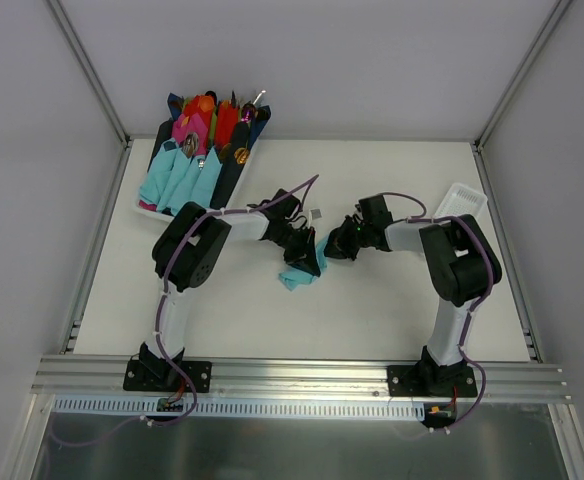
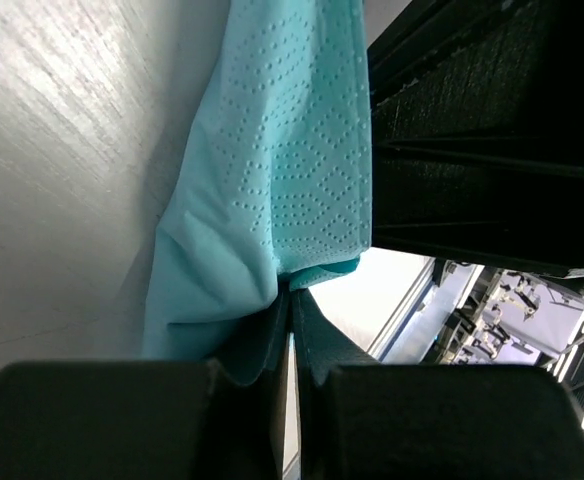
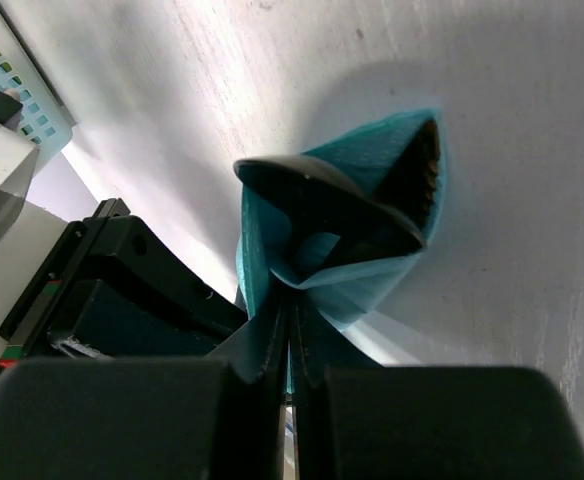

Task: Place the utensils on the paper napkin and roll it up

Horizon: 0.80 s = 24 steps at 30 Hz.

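Right now both of your arms meet over the middle of the table (image 1: 392, 300), and the napkin (image 1: 300, 272) lies between them as a crumpled teal bundle, just in front of the two wrists.

Your left gripper (image 2: 290, 318) has its jaws pressed together on the napkin. In the left wrist view a fold of the dotted teal paper (image 2: 272, 180) runs straight into the seam between the fingers (image 2: 257, 345) and fans out above them, close to the table surface. The black body of the other arm fills the right side of that view.

Your right gripper (image 3: 290, 322) is likewise closed tight, pinching a lower corner of the same sheet (image 3: 272, 255). From this wrist the napkin opens like a pocket, and the utensils sit inside it. You can see the spoon (image 3: 317, 190) by its dark oval bowl lying across the mouth of the fold, and a second dark piece with a toothed edge (image 3: 427, 165) pokes out at the far corner. The handles are hidden by the paper. You cannot tell from these views whether the bundle's lower end touches the table or hangs just above it.

From overhead, the left gripper (image 1: 302, 250) and right gripper (image 1: 334, 245) sit near each other, almost nose to nose. A tray (image 1: 150, 205) at the far left corner holds rolled napkins (image 1: 177, 180) in teal, pink, red and navy. A white basket (image 1: 464, 202) lies at the right edge, well apart from the napkin.
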{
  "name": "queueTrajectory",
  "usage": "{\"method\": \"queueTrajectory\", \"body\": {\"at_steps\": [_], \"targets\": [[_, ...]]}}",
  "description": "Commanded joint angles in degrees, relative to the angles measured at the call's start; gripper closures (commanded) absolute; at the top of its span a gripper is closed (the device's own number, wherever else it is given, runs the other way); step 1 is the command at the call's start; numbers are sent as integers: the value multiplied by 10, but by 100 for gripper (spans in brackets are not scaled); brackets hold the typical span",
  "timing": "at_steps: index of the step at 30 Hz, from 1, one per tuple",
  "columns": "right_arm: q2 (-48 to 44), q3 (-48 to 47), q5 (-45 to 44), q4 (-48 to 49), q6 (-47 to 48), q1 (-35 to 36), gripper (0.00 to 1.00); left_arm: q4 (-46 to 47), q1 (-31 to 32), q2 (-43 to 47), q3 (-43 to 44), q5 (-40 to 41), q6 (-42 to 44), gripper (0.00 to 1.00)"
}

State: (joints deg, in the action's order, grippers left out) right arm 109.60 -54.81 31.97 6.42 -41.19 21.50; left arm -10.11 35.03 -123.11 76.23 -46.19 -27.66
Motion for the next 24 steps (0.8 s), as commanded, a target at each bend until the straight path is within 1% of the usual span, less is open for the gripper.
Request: {"method": "queueTrajectory", "body": {"at_steps": [1, 5, 8, 9, 12, 16, 18, 21, 24], "targets": [[3, 13, -60, -43, 15, -7, 100, 10, 6, -13, -27, 18, -8, 100], [-3, 10, -46, -47, 29, -15, 100, 14, -14, -20, -44, 36, 1, 100], [-15, 7, -28, -53, 45, -32, 88, 16, -29, -25, -55, 38, 11, 100], [-21, 3, -25, -55, 58, -38, 82, 17, -33, -27, -57, 40, 12, 100], [-36, -17, -12, -97, 87, -58, 78, 17, -36, -30, -64, 40, 19, 100], [-55, -72, 13, -162, 159, -88, 79, 20, -38, -36, -69, 41, 23, 100], [-69, -89, 20, -183, 175, -102, 83, 19, -39, -39, -68, 41, 29, 100], [-85, -107, 23, -190, 182, -102, 84, 19, -40, -44, -64, 40, 33, 100], [-86, -118, 36, -185, 167, -89, 84, 20, -41, -46, -64, 34, 37, 100]]}}
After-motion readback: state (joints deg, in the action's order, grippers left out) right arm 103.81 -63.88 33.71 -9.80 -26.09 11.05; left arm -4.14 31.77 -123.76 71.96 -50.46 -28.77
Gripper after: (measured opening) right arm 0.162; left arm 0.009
